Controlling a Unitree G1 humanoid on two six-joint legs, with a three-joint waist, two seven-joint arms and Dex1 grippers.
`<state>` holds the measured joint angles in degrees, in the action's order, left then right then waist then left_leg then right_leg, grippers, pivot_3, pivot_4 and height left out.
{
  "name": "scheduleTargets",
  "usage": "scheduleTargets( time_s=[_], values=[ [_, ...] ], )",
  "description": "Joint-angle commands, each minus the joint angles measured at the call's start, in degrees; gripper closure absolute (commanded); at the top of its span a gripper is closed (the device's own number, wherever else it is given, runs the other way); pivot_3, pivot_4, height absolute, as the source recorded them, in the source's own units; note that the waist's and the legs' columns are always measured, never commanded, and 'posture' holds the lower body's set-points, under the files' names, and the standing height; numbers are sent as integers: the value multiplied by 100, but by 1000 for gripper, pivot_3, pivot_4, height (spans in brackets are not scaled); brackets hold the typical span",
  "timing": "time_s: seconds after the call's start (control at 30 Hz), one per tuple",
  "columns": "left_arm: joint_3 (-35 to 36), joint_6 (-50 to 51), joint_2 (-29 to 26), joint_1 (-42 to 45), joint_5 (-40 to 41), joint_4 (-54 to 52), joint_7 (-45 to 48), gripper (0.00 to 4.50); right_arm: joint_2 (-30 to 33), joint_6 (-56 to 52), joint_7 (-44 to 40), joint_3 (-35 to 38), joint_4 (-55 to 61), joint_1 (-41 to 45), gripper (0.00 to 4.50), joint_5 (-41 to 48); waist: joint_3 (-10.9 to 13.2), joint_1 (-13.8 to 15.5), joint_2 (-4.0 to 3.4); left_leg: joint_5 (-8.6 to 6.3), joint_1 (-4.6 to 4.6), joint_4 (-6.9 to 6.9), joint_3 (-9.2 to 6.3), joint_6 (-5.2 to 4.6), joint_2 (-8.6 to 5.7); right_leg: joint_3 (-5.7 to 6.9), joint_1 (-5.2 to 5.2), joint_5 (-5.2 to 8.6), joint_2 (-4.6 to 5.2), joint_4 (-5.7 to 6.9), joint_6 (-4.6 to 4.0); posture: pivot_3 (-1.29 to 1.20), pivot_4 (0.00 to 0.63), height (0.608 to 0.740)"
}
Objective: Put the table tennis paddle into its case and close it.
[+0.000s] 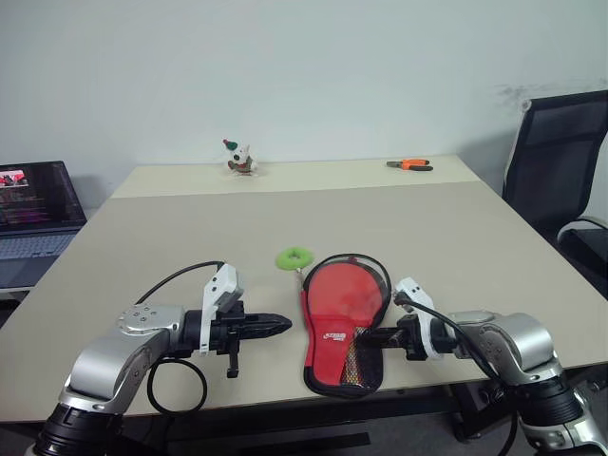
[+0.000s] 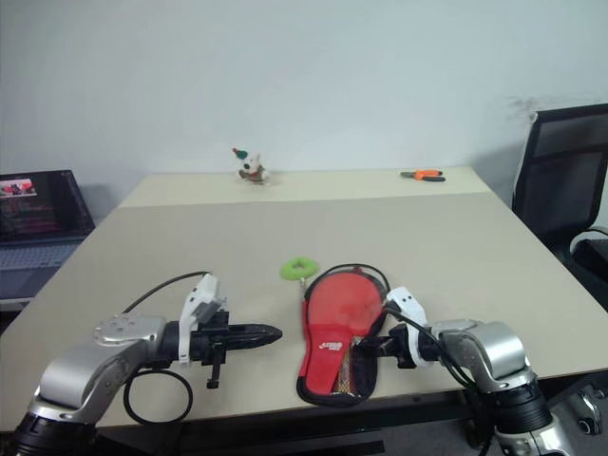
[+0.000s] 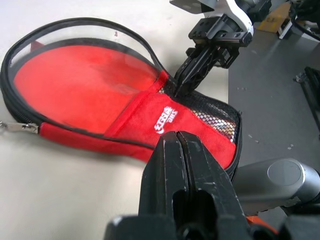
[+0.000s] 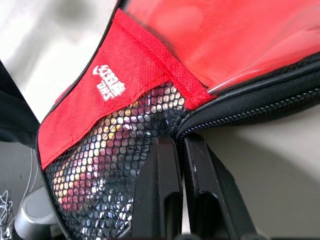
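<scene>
Flat on the beige matte tabletop (image 1: 427, 237), close to its near edge: black paddle-shaped soft fabric case (image 1: 334, 334), lying zipped shut, round end at 12 o'clock and narrow end at 6 o'clock. Edged all round with a toothed black zipper rim. Lined at the narrow end with a woven red panel bearing a white logo, then with black open mesh.

Resting inside it: round flat table tennis paddle (image 3: 75, 90), smooth red rubber face up. Tucked by its lower part under the red panel, with striped colours glinting through the mesh. Arched above the red face, a thin black rim loop.

Just off the round end at 11 o'clock, apart from the fabric: soft green ring tag (image 1: 294, 256).

At 9 o'clock of the case, near but clear of it: left tool (image 1: 280, 326), two ribbed black fingers pressed together on nothing, pointing toward 3 o'clock at the case.

At 3 o'clock of the narrow end: right tool (image 1: 372, 335), closed as well, tips right at the zipper rim where mesh meets red panel. The edge of the case is pinched between them.
</scene>
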<state>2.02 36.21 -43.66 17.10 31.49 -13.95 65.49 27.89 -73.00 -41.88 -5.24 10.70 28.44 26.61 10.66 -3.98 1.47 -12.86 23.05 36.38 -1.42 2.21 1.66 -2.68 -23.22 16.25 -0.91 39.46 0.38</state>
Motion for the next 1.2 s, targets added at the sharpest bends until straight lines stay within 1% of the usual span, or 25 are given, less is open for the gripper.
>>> scheduleTargets(
  time_s=[0.03,0.23,0.43,0.9,1.1,1.2],
  values=[
    [7,-15,-61,58,77,-221,-17,4500,240,265,79,234,-317,194,4484,-71,0,39,0,0,0,0,0,0,0,0,0,0,0,0,0,0,150,740],
    [-24,-29,-42,53,73,-229,-32,4500,303,521,56,141,-718,547,4484,-96,0,75,0,1,-1,2,4,0,-1,1,1,-1,0,-2,2,0,150,740],
    [-25,-74,-45,26,50,-212,-48,4500,515,580,-129,-27,-772,637,4484,-66,0,77,1,1,0,1,4,0,0,1,1,-1,0,-5,2,0,150,740],
    [-76,-197,-27,-19,17,-142,-34,4500,1016,457,-428,-133,-347,407,4484,108,1,120,1,0,20,-3,-7,0,1,7,1,-3,1,-38,5,0,150,740],
    [-117,-254,-13,-7,11,-93,-24,4500,1082,295,-444,-144,11,198,4484,265,1,131,1,0,27,-4,-12,0,2,10,-1,-3,2,-43,5,0,150,740],
    [-138,-295,-5,-10,-1,-57,-37,4500,998,263,-284,-119,47,154,4484,242,1,130,1,0,27,-5,-11,0,2,10,-1,-3,2,-43,5,0,150,740]
  ],
)
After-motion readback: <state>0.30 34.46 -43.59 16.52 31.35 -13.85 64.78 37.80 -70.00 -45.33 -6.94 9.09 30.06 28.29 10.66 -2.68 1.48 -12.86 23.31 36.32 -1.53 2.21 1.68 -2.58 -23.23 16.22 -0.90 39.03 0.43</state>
